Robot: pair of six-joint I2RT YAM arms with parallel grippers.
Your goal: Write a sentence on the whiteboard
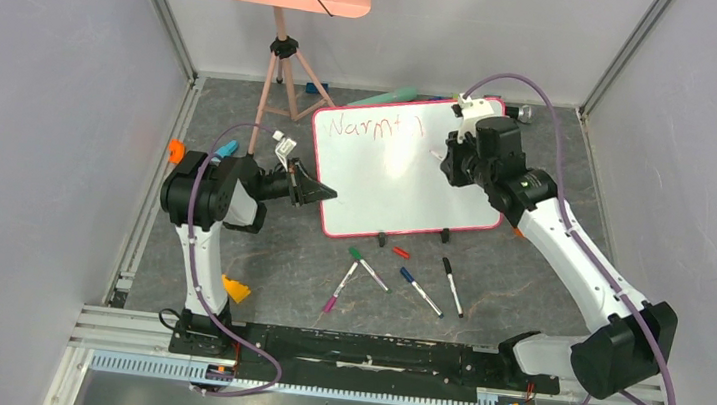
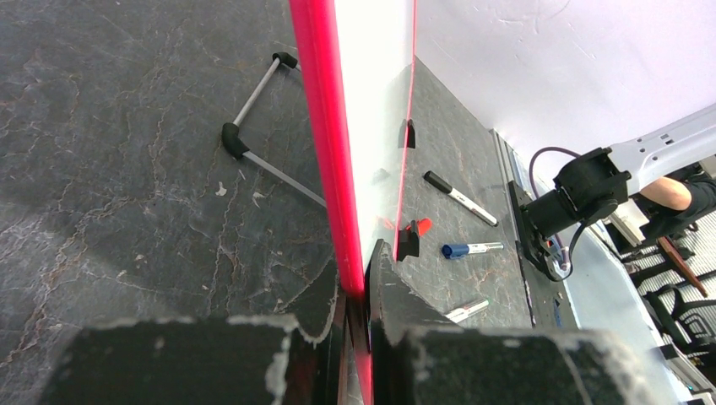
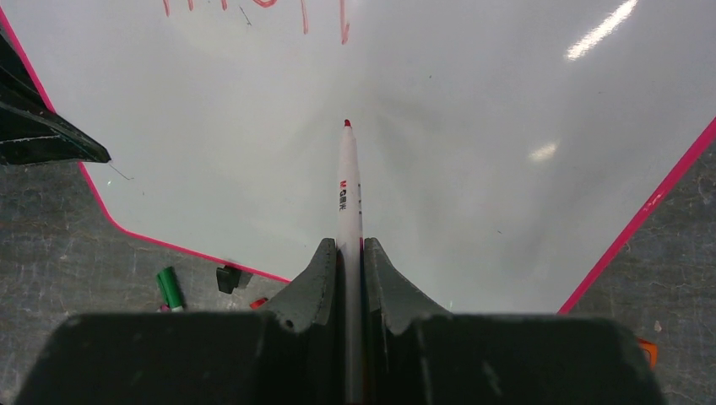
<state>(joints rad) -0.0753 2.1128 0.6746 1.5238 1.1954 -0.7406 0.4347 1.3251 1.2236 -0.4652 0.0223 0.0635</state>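
Where the glossy whiteboard (image 1: pixel 408 173) stands, thin pink rim and rounded corners, the left hand (image 2: pixel 365 283) is clamped on its edge; the right hand (image 3: pixel 346 253) is closed on a white marker (image 3: pixel 347 186) with a red tip, pointing at bare sheen. Beyond that tip the sentence (image 1: pixel 367 126) is thin red scrawl, cut off in the wrist view. Whether the tip touches, I cannot tell. Nearer me than the right hand, loose markers (image 1: pixel 420 292) lie on the mottled grey table (image 1: pixel 280 245).

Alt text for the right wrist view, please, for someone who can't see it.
The right gripper is shut on a white marker whose red tip points at the whiteboard, below red writing cut off at the top edge. A green marker lies on the dark table at lower left.
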